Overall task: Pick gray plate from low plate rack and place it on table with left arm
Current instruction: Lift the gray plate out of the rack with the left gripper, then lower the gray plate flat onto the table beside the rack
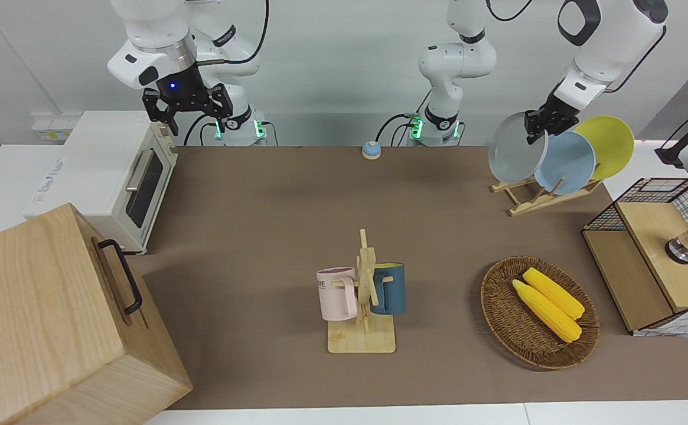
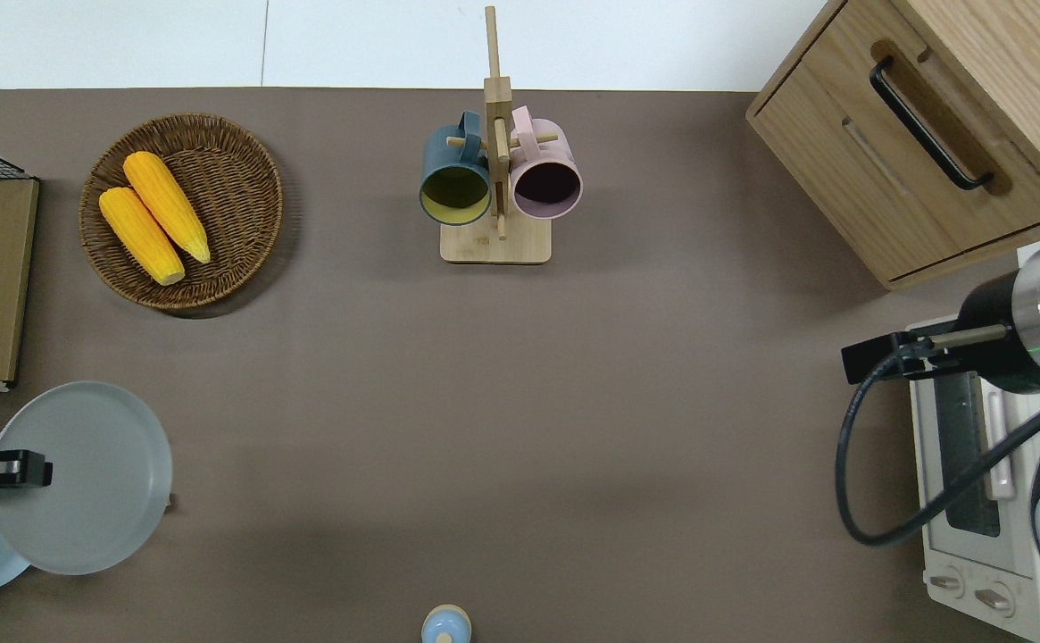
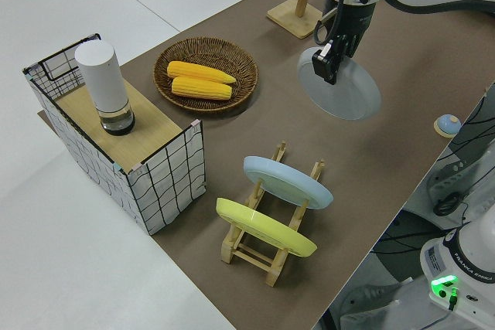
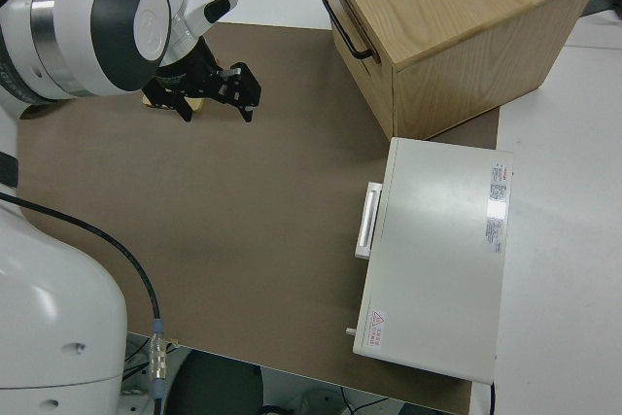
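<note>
In the front view, at the upper right of the frame, the left gripper [image 1: 537, 125] pinches the upper rim of the gray plate [image 1: 512, 156], its fingers closed on the edge so the disc hangs almost on edge, clear of the low plate rack [image 1: 541, 196] below it; that hold by the rim suits a plate that stood slotted between pegs and had to come out upward. A light blue plate [image 1: 569, 162] and a yellow plate [image 1: 609, 144] lean in the rack, slanted because the pegs prop them. The left arm [image 1: 606, 35] reaches down from the top right corner with its wrist angled toward the plate. At the upper left the right gripper [image 1: 185, 112] is parked, its fingers spread with nothing between them. In the overhead view, at the lower left edge of the frame, the gray plate covers most of the rack and overlaps the blue plate, with bare table [image 2: 520, 402] toward the frame's centre, likely where it will be set down. In the left side view, at upper centre, the plate hangs tilted in the air above the mat, the forearm nearly vertical over it.
</note>
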